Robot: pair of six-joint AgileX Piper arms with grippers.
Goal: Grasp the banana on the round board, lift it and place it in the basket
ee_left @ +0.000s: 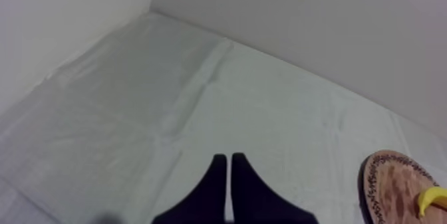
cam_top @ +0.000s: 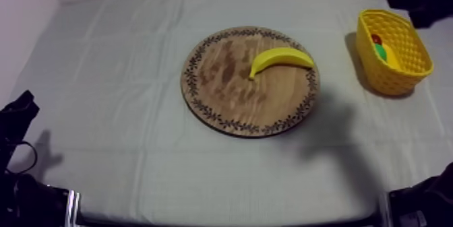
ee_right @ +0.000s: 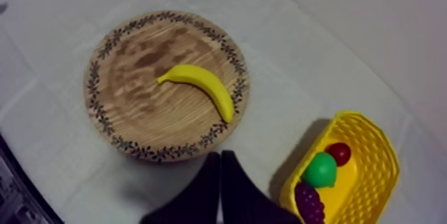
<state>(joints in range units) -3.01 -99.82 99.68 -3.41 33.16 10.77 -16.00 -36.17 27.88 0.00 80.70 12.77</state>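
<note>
- Lying on the wooden board (cam_top: 229, 88), the banana (cam_top: 280, 59) is near the rim.
- The yellow basket (cam_top: 394, 81) stands apart from the board.
- The left gripper (ee_left: 229, 163) has its fingers together, holding nothing.
- The right gripper (ee_right: 220, 158) has its fingers together, holding nothing, between board and basket.

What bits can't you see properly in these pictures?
Top view: the walls of the yellow lattice basket hide most of the toy fruit inside.
Left wrist view: the picture edge cuts off the round wooden board and the curved yellow banana.
Right wrist view: the edge cuts off the purple grapes.
</note>
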